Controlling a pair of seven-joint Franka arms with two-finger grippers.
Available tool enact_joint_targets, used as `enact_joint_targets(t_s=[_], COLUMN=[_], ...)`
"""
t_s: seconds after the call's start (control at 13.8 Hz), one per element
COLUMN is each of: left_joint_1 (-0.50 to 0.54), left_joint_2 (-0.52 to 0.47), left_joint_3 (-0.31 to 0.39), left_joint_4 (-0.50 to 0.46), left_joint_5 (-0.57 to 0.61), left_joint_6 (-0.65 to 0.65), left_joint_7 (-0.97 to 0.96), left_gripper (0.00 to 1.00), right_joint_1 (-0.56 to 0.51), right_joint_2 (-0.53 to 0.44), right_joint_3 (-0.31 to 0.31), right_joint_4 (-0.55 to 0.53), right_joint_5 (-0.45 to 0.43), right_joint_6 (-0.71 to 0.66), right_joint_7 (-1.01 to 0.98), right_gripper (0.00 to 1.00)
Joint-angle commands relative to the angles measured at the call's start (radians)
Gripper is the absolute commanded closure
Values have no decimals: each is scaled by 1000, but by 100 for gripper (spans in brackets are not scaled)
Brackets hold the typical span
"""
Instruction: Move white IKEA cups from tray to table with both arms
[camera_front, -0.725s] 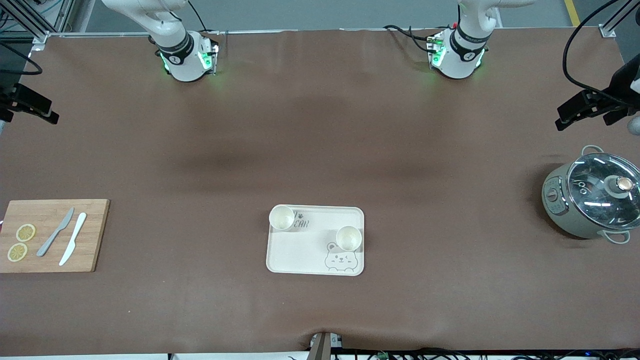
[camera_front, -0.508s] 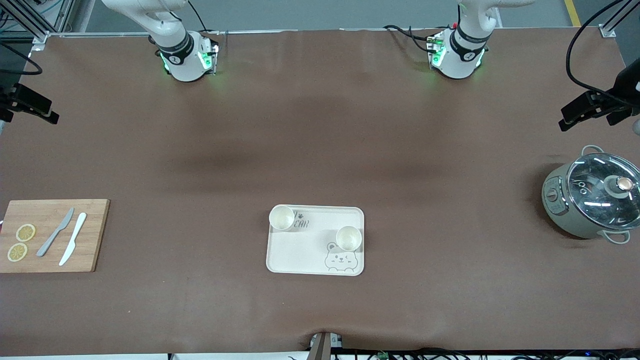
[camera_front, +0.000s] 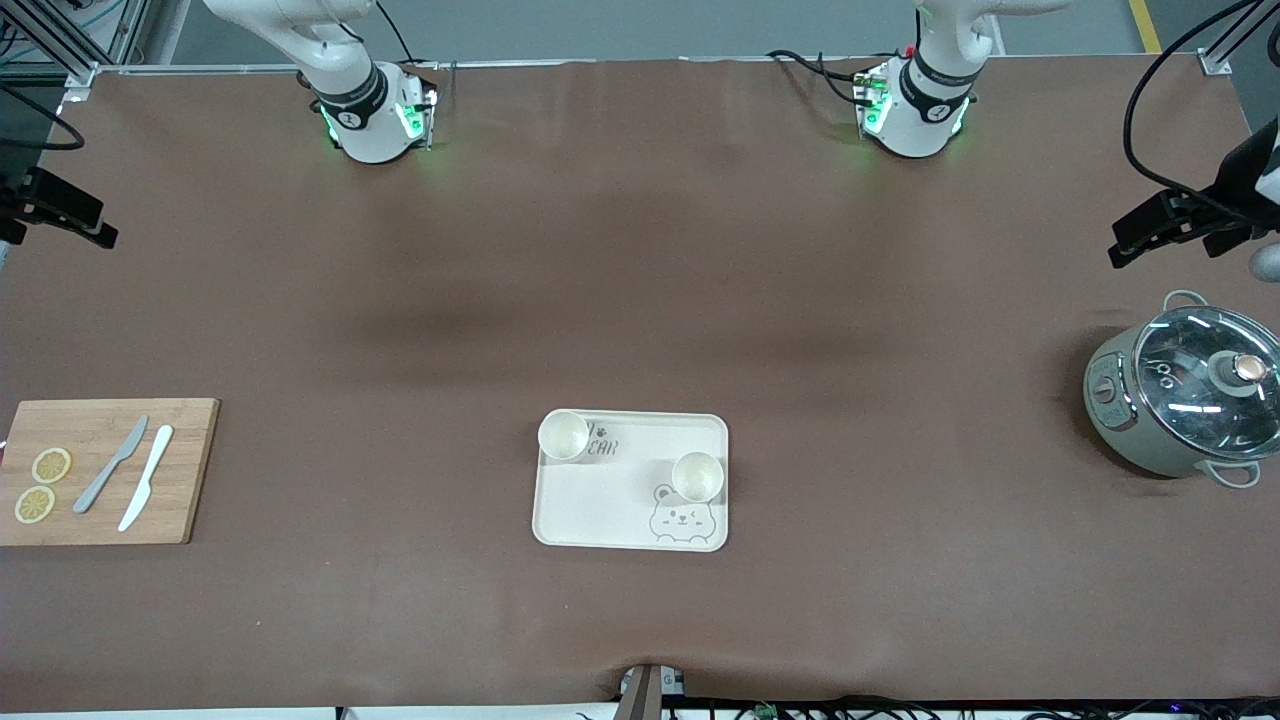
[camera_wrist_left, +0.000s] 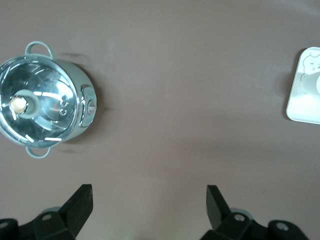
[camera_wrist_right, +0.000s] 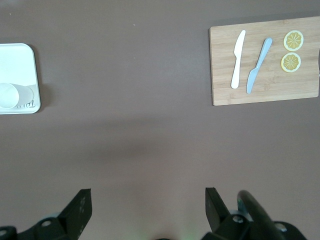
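Two white cups stand upright on the cream bear-printed tray (camera_front: 610, 500) in the middle of the table. One cup (camera_front: 563, 436) is at the tray's corner farther from the front camera, toward the right arm's end. The other cup (camera_front: 697, 476) is by the bear print. My left gripper (camera_wrist_left: 148, 189) is open and empty, high over bare table between the pot and the tray. My right gripper (camera_wrist_right: 147, 190) is open and empty, high over bare table between the tray and the cutting board. Each wrist view shows the tray's edge with part of a cup (camera_wrist_left: 316, 84) (camera_wrist_right: 7, 95).
A grey pot with a glass lid (camera_front: 1180, 400) stands at the left arm's end. A wooden cutting board (camera_front: 105, 470) with two knives and two lemon slices lies at the right arm's end. Brown table surrounds the tray.
The left arm's hand at the edge of the front view has shifted slightly. The cups, the tray and the right arm have not moved.
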Motion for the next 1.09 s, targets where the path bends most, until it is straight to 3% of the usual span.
enact_joint_targets(t_s=[0.0,0.22,0.73,1.02], left_joint_1=[-9,-26,-115,-185], left_joint_2=[46,87,217,358], left_joint_3=[-4,-4,-1,-1], left_joint_4=[20,18,23,110], left_joint_5=[-49,-116,-117,-114], left_joint_6=[72,126,263,349], left_joint_7=[-6,-9,-93,-218], left_gripper=[0,0,0,0], right_joint_1=[-25,-24,-36,-40], right_joint_2=[4,38,107,149], right_joint_3=[14,14,16,16], right_joint_4=[11,20,21,29], right_joint_5=[-9,-12,-20,-12], right_joint_6=[3,5,9,11], right_joint_7=[-13,-14,-20,-20], right_gripper=[0,0,0,0])
